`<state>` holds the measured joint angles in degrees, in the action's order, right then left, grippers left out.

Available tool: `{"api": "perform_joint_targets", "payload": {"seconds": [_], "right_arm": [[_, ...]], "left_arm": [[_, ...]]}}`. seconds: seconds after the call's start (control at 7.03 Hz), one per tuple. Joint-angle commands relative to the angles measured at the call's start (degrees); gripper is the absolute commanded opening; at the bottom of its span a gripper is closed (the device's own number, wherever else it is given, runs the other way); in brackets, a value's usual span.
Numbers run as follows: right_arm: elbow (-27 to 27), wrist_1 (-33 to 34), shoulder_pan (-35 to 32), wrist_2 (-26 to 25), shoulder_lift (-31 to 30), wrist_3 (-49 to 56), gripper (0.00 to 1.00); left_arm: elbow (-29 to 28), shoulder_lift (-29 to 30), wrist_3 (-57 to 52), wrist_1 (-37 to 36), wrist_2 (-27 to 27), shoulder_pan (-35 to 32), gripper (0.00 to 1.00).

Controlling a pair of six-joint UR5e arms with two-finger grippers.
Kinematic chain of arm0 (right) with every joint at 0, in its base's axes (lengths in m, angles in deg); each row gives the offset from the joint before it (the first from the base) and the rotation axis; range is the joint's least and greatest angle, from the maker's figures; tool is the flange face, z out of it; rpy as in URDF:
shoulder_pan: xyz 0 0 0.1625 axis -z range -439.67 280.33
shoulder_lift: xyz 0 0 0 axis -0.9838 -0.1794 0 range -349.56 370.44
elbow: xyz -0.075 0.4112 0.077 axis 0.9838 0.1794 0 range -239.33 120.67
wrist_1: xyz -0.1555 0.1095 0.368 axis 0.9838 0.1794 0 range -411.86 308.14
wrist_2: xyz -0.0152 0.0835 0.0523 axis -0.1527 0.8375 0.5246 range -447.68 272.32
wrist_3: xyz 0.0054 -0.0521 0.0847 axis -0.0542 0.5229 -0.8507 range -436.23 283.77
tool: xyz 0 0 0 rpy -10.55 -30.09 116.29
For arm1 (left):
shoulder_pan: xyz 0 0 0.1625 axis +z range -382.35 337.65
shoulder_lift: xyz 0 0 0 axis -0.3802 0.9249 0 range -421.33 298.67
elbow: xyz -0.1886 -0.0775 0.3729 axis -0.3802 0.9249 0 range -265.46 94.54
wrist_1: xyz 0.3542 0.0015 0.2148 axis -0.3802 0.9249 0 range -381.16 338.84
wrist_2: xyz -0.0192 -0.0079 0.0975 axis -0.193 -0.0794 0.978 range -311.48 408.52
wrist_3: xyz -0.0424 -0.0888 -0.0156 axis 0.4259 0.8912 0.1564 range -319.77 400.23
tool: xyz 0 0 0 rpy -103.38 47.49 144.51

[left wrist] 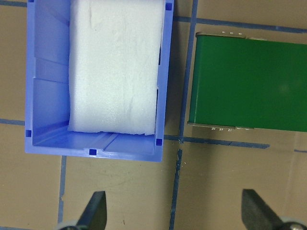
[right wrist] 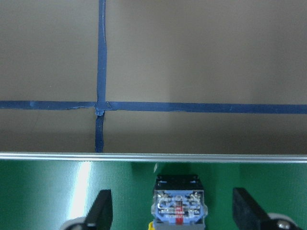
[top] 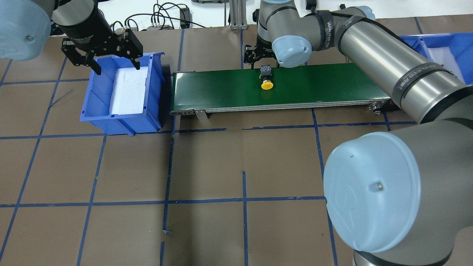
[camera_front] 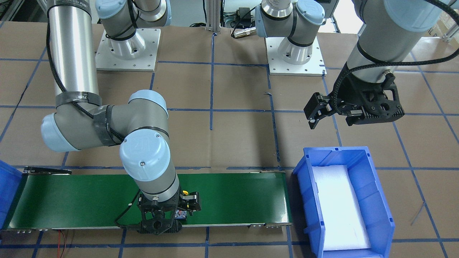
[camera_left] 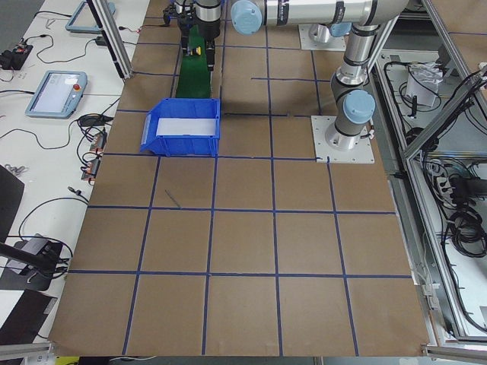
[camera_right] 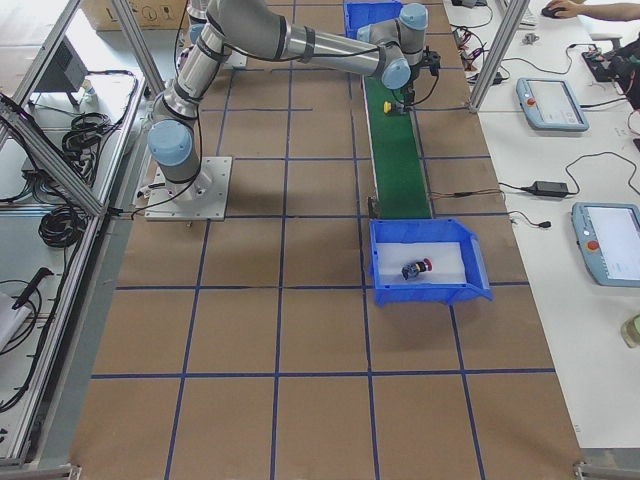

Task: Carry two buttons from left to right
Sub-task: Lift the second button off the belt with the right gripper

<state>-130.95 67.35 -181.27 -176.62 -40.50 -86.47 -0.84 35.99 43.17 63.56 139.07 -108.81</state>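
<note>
A yellow button (top: 266, 85) lies on its side on the green conveyor belt (top: 325, 85), its grey contact block (right wrist: 178, 207) facing the right wrist camera. My right gripper (right wrist: 173, 212) is open, with one finger on each side of the button and a gap to both. A red button (camera_right: 416, 268) rests on white foam in the near blue bin (camera_right: 478, 265) at the belt's right end. My left gripper (top: 107, 59) hangs open and empty above the far rim of the left blue bin (top: 88, 107), which holds only foam (left wrist: 115, 72).
The belt runs between the two bins across a brown table taped into blue squares. In the front-facing view the right arm's wrist (camera_front: 143, 154) hangs over the belt. Tablets and cables lie on side benches beyond the table.
</note>
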Motion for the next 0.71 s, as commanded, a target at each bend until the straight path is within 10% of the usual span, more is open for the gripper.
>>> {"api": "perform_joint_targets", "payload": {"seconds": [0.0,0.14,0.43,0.57], "right_arm": [[-0.45,0.58,0.44,-0.70,0.75,3.53,0.73],[-0.54,0.58,0.61,-0.79,0.84,4.43,0.62],[-0.54,0.67,1.40,-0.79,0.67,8.79,0.04],[-0.20,0.23,2.62,-0.88,-0.12,12.57,0.03]], "left_arm": [[0.02,0.06,0.14,-0.08,-0.37,0.07,1.00],[0.02,0.07,0.31,-0.17,-0.37,0.07,1.00],[0.02,0.07,0.40,-0.17,-0.46,0.07,1.00],[0.10,0.07,0.40,-0.17,-0.46,0.07,1.00]]}}
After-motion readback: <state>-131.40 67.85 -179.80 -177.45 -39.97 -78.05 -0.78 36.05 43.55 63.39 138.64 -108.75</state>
